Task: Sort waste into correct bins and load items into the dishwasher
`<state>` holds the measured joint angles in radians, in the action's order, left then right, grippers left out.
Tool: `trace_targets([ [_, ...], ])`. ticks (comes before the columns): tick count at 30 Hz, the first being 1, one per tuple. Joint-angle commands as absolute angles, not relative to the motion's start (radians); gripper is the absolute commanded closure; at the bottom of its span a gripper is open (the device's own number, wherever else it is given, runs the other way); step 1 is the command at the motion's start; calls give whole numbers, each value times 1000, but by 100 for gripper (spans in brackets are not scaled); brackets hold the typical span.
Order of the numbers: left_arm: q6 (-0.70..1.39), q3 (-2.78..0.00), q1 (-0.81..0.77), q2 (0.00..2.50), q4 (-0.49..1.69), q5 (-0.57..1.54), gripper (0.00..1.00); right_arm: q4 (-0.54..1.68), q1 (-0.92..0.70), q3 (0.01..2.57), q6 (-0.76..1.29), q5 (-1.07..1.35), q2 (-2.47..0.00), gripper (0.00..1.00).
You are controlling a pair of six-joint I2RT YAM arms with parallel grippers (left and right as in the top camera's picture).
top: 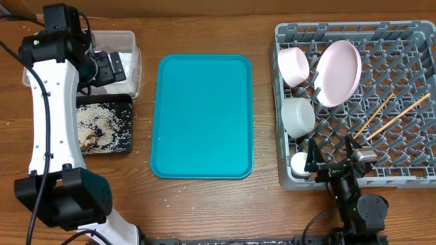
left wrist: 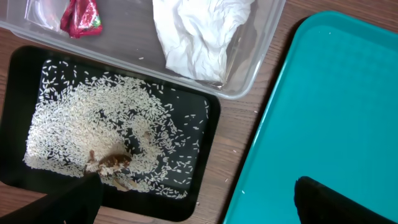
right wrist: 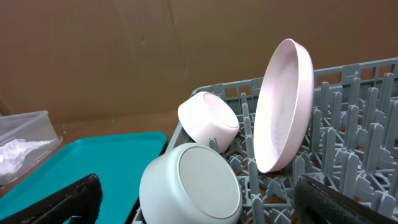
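- Nearest us, the right arm [top: 360, 204] sits at the front edge of the desk [top: 204, 211]. The right jaws are spread wide and hold nothing, and they sit at the near wall of the grey dish rack [top: 409, 129].
- Just beside them, in the rack's near left corner, we see the small white cup [top: 300, 163].
- Further in, a pale bowl [top: 298, 117] is tipped on its side among the pegs. Two wooden chopsticks [top: 392, 116] lie slanted across the grid to its right.
- At the rack's far left, a pink bowl [top: 294, 66] is also tipped over. The pale pink plate [top: 339, 71] stands on edge just beside it.
- The teal tray [top: 202, 116] lies flat in the middle of the desk, between the rack and the bins.
- On the left, the black tray [left wrist: 22, 106] holds loose white rice [left wrist: 81, 124] and a few brown scraps [left wrist: 112, 163].
- Beyond it and right against it, the clear tub [left wrist: 255, 56] holds the crumpled red wrapper [left wrist: 81, 15] and the white napkin [left wrist: 199, 37].
- The left arm [top: 51, 109] reaches over these two bins. We see the left jaws spread wide and gripping nothing above them.
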<state>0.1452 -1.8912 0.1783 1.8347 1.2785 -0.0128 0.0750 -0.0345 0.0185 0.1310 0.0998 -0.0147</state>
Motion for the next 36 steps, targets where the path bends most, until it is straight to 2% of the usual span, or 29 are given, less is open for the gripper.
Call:
trace_targets([
  [1,123,-1892,176,1832,1278,-19,0,72,-40,8,134,102,-3,0],
  [14,117,-1884,70,1456,1281,-27,0,72,-40,8,133,102,-3,0],
  [19,105,-1773,50,1279,1218,-44,0,72,-40,8,134,102,-3,0],
  [22,104,-1582,50,1147,1013,19,0,72,-40,8,133,102,-3,0],
  [30,104,-855,36,744,247,215,0,72,-40,8,134,102,-3,0],
  [36,104,-426,10,463,-33,200,0,72,-40,8,133,102,-3,0],
])
